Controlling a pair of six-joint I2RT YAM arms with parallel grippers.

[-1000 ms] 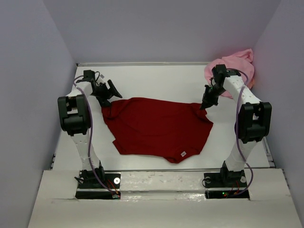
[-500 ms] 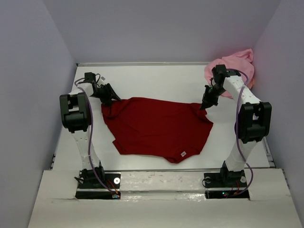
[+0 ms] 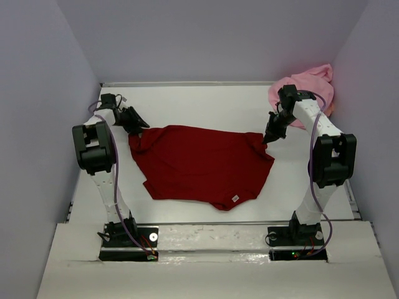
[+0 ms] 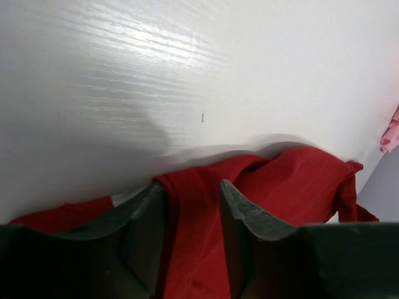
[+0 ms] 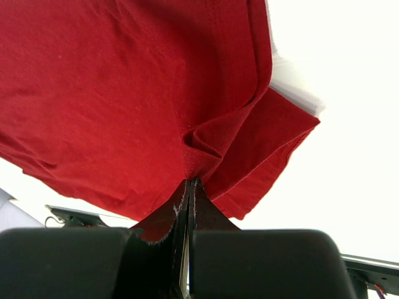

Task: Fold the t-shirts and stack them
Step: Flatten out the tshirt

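The dark red t-shirt point(image 3: 202, 165) lies spread on the white table point(image 3: 206, 106) between the two arms. My left gripper point(image 3: 138, 126) is at the shirt's far left corner. In the left wrist view its jaws point(image 4: 192, 185) have closed in on a fold of the red cloth point(image 4: 293, 187), which fills the narrow gap between them. My right gripper point(image 3: 268, 138) is shut on the far right corner, and the red cloth point(image 5: 124, 93) puckers at its fingertips point(image 5: 189, 180). The light pink t-shirt point(image 3: 305, 87) lies crumpled in the far right corner.
Grey walls close in the table on the left, back and right. The pink shirt lies just behind the right arm's wrist, and its edge shows at the right of the left wrist view point(image 4: 391, 134). Bare white table shows behind and on both sides of the red shirt.
The left gripper dropped onto the shirt's far left corner, narrowed its jaws on the cloth and drew left. The shirt's left edge and hem shifted with it. The right arm held still.
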